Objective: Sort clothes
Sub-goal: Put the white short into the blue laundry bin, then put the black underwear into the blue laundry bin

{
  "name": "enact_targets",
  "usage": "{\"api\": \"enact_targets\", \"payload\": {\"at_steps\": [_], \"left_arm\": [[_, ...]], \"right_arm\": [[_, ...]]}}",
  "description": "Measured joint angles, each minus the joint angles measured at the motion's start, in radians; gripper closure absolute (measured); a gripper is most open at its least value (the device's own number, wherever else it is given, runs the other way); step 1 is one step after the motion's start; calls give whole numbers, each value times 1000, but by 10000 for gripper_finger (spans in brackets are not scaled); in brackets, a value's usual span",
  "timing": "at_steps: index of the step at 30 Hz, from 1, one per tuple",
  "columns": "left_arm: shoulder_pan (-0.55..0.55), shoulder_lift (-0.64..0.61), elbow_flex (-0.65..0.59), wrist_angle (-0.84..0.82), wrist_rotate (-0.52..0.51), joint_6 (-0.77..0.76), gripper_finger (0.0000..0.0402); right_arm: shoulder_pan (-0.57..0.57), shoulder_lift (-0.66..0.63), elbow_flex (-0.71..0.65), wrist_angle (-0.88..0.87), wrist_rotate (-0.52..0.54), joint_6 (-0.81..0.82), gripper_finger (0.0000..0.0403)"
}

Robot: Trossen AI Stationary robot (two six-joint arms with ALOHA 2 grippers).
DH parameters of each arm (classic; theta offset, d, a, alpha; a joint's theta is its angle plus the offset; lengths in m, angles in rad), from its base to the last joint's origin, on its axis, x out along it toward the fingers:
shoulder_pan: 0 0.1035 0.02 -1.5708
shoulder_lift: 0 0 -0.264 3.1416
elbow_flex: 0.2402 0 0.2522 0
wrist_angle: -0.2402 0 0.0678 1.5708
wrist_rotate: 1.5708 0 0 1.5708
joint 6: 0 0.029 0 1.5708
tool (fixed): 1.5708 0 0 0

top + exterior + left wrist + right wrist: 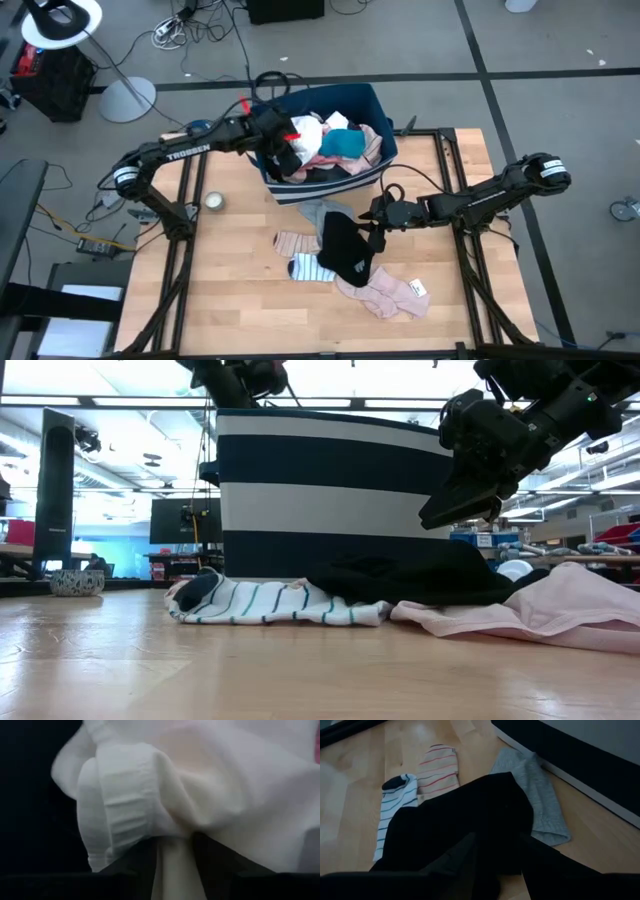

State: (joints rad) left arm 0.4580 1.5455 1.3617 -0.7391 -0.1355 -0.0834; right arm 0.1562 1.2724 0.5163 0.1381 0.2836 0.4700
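A navy bin with white stripes (pixel 385 110) stands at the table's far middle, full of clothes (pixel 345 145). My left gripper (pixel 291 152) reaches into its left side and is part open over a white garment (pixel 200 785). On the table in front of the bin lie a black garment (pixel 345 250), a grey piece (pixel 535 795), a pink-striped sock (pixel 437 770), a white sock with teal stripes (pixel 270 605) and a pale pink garment (pixel 385 292). My right gripper (pixel 374 224) hovers open just above the black garment's right edge (pixel 485 815), clear of it in the low view (pixel 445 515). My left gripper has a bunched fold of the white garment (pixel 172 855) between its two parted fingers, beside a ribbed hem (pixel 120 815). It comes from the table's left over the bin's rim. The cloth bulges beyond the fingertips.
A small round tin (pixel 213 201) sits on the table left of the bin. Black frame rails run along both table sides (pixel 185 250). Bare wood lies at the near left (pixel 240 310). A lamp and cables are on the floor beyond the table.
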Motion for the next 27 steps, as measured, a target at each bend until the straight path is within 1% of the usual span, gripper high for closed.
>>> {"api": "enact_targets", "payload": {"at_steps": [2, 5, 12, 16, 19, 22, 24, 27], "left_arm": [[0, 0, 7, -5, 8, 1, 264], [0, -5, 49, -15, 20, 1, 264], [-14, -16, 220, -77, 54, 2, 264], [-47, -44, 282, -118, 56, 5, 264], [-99, -90, 284, -154, 23, 13, 264], [-205, -162, 252, -136, -77, 29, 264], [-288, -219, 204, -83, -132, 30, 264], [-397, -314, 86, 18, -175, 12, 264]], "right_arm": [[0, 0, 0, 0, 0, 2, 264], [0, 0, 0, 1, 0, 6, 264], [0, 0, 0, -4, 0, 6, 265], [0, 0, 0, -4, 0, 6, 265], [0, 0, 0, -5, 0, 6, 266], [0, 0, 0, -4, 0, 6, 266], [0, 0, 0, -3, 0, 6, 265], [0, 0, 0, 2, 1, 0, 265]]}}
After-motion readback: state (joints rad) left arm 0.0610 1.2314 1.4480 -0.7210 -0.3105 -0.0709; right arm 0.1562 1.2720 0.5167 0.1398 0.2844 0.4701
